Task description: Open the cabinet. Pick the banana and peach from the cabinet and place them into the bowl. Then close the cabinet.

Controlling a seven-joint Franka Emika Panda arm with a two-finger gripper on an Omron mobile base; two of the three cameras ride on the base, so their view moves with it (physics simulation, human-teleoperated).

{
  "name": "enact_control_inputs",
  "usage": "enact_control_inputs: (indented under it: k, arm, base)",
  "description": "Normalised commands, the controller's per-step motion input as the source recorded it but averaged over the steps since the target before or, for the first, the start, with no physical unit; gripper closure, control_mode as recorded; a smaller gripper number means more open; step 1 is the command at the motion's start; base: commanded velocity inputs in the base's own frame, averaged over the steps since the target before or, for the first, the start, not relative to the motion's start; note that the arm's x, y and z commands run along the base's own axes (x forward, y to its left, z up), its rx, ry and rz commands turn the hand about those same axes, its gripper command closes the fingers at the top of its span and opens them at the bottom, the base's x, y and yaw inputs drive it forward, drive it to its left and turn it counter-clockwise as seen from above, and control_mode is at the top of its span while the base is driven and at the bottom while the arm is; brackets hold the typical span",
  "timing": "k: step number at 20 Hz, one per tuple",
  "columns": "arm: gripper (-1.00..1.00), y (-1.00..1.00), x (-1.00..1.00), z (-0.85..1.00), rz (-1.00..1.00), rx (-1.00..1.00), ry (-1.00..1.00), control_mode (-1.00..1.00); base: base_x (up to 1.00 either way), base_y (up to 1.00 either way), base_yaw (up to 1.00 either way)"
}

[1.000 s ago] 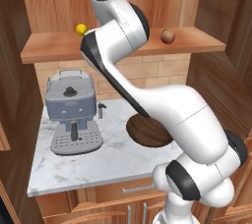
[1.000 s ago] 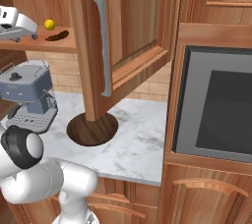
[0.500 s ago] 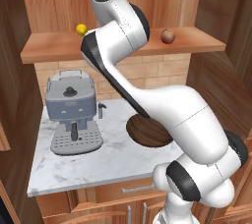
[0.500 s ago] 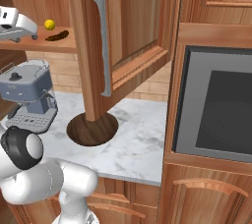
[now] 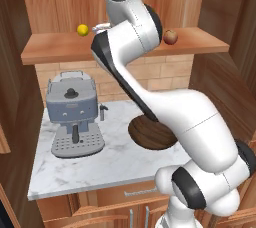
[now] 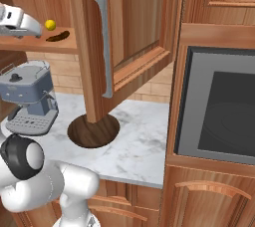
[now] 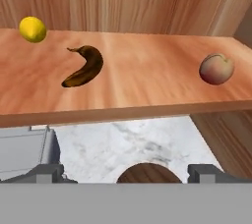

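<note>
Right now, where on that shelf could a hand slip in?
Bare wood lies between the banana and the peach. The left end is crowded: the yellow fruit sits near the banana.

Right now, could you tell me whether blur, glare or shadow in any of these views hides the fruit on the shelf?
Hand view: sharp, evenly lit, no glare; the banana and peach cast only faint shadows on the shelf. Left base view: slightly soft, peach still plain. Right base view: crisp; the cabinet door hides the peach, not shadow.
</note>
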Motion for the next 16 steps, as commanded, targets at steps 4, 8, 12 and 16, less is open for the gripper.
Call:
enact_control_inputs:
  k: [4,8,12,16]
  arm:
    - [-1.0,-0.23,0.0,-0.03,0.03,0.27,-0.11,-1.0]
    - [-1.0,-0.04,0.0,-0.04,0.04,0.27,-0.01,-1.0]
    - [-1.0,0.0,0.04,0.0,0.0,0.12,0.0,-1.0]
    - [-1.0,0.0,0.3,-0.01,0.0,0.0,0.0,-1.0]
  base:
    - [0.0,0.0,0.0]
    - [0.0,0.0,0.0]
    - [0.0,0.0,0.0]
    - [0.0,0.0,0.0]
